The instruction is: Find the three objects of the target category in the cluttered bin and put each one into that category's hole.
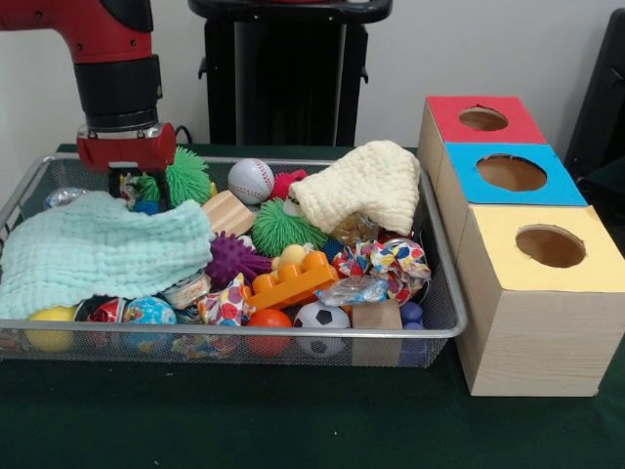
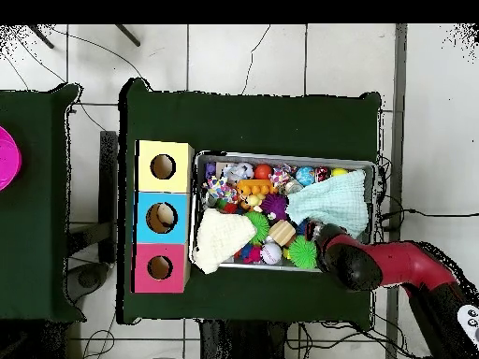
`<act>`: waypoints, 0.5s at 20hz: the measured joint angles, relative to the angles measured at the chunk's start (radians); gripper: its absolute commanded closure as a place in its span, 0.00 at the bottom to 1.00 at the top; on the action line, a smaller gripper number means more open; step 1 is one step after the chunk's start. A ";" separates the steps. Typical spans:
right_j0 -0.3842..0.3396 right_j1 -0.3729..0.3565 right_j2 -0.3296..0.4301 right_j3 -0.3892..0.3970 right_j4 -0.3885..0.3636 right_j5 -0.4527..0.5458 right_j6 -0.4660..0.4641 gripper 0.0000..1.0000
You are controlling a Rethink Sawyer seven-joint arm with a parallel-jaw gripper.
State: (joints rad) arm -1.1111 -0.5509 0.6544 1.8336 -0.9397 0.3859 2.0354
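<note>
— Item: fingers (image 1: 128, 177)?
— Dipped into wire bin (image 1: 441, 293), far corner; state cannot be told.
— Beside them?
— Green spiky ball (image 1: 186, 176), touching. Baseball (image 1: 251, 180) nearby; three-hole box (image 1: 518, 234) well apart.

Legible text, labels, brands, numbers, signs: none. The printed wrappers (image 1: 395, 264) at the centre right of the front view carry coloured patterning only; no characters can be read on them. The three-hole box (image 1: 518, 176) at the right bears no lettering.
</note>
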 measured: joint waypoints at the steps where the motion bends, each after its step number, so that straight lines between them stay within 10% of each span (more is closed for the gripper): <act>1: -0.001 0.000 0.003 -0.001 0.000 0.000 0.000 0.00; 10: -0.001 0.015 0.040 -0.019 0.001 0.000 0.000 0.00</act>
State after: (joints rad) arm -1.1125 -0.5357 0.6940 1.8147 -0.9385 0.3861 2.0354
